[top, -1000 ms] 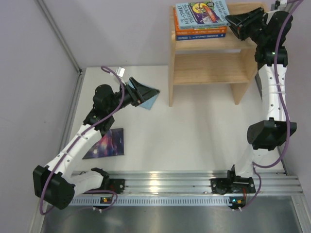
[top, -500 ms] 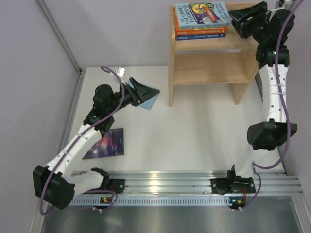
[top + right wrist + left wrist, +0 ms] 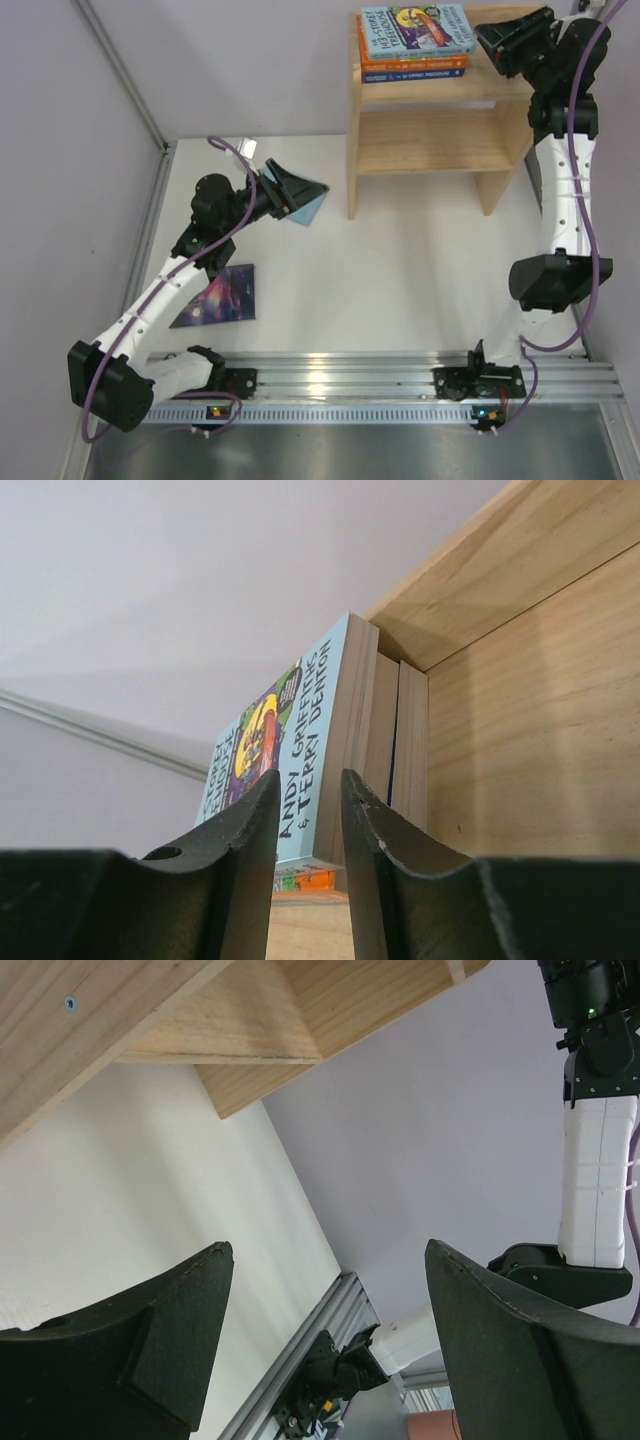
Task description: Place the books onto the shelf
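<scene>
the right gripper [image 3: 492,40] has drawn back rightward from the stack of three books [image 3: 412,30] on top of the shelf [image 3: 425,150], upper right of the frame. a second ago it sat right against the stack's edge. its fingers [image 3: 240,860] are narrowly parted and empty, so those three look placed. the left gripper [image 3: 303,192] hasn't moved: fingers spread wide, empty, over the pale blue book [image 3: 314,212]. the galaxy book [image 3: 215,297] lies on the worktop [image 3: 400,280], lower left.

book stack [image 3: 414,40] blocks shelf [image 3: 430,140] top's left, right pincer [image 3: 487,42] beside it, lower level open
</scene>
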Robot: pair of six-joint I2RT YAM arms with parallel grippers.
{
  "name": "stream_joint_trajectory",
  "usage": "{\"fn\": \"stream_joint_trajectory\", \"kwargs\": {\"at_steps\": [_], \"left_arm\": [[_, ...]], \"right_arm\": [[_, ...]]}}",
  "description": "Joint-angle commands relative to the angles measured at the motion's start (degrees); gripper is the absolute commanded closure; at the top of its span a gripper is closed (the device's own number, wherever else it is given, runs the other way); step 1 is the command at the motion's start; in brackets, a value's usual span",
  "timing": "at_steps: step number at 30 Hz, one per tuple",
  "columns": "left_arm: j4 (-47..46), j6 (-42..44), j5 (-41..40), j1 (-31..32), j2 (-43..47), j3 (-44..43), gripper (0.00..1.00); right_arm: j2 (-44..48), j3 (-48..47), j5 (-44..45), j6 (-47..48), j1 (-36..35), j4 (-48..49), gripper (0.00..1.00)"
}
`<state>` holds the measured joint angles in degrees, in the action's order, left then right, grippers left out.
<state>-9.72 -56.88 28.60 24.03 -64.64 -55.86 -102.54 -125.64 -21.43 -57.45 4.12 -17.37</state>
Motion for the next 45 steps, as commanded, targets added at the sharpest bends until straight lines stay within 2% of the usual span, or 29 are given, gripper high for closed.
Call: {"fn": "stream_joint_trajectory", "kwargs": {"at_steps": [1, 15, 26, 29, 33, 38, 45], "left_arm": [[-1.3, 0.8, -0.4, -0.2, 1.7, -0.7, 0.18], [0.7, 1.8, -1.1, -0.2, 3.5, -1.2, 0.18], [1.3, 2.2, -1.2, -0.2, 3.2, -2.0, 0.18], [1.5, 2.7, -1.2, -0.2, 3.2, -2.2, 0.18], [2.2, 3.4, -1.5, -0.2, 3.1, -2.2, 0.17], [2.2, 3.5, -1.8, -0.3, 2.9, -2.0, 0.17], [1.4, 3.2, -1.4, -0.2, 2.2, -1.9, 0.17]], "right_arm": [[4.1, 0.2, 0.2, 0.8, -1.0, 1.9, 0.69], [4.9, 2.8, 0.6, 0.4, -1.8, 1.9, 0.71], [4.0, 0.5, 1.3, 1.5, -1.6, 1.0, 0.71], [3.8, 0.6, 1.5, 2.1, -1.5, 0.9, 0.62], [3.3, -0.6, 1.7, 2.7, -1.0, 0.4, 0.62], [3.0, -0.8, 1.5, 2.3, -1.0, 0.2, 0.72], [3.4, 0.6, 1.3, 2.2, -1.5, 0.4, 0.74]]}}
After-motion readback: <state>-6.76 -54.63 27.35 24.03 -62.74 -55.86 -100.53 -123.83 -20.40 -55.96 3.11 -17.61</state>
